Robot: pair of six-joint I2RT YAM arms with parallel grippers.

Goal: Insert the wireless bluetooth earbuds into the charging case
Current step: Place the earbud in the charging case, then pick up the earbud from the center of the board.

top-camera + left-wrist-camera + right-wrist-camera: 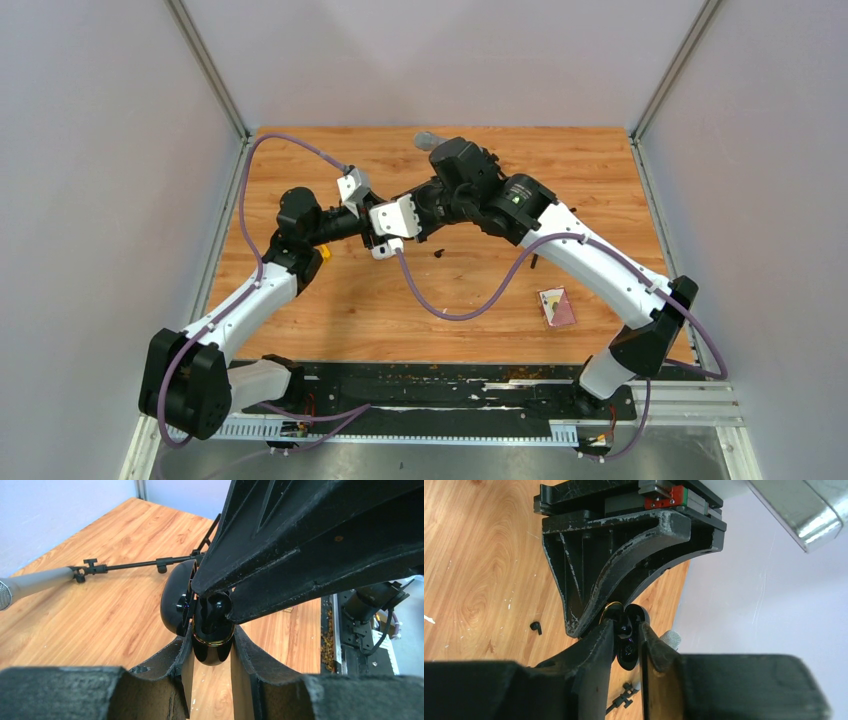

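Observation:
In the left wrist view my left gripper [212, 642] is shut on the base of a glossy black charging case [212, 652] with a gold rim. Its lid [175, 600] hangs open to the left. The right gripper's fingers [300, 545] come down onto the case from above. In the right wrist view a black earbud [624, 628] sits between the tips of my right gripper [626, 632], at the case's opening. Those tips stand close on either side of it, and whether they still press it does not show. Another black earbud [536, 627] lies loose on the wood.
A grey microphone on a thin black stand [35, 582] lies on the table beyond the case. A small pink card [557, 306] lies at the right. Small dark bits [437, 253] sit near the table's middle. Grey walls enclose three sides.

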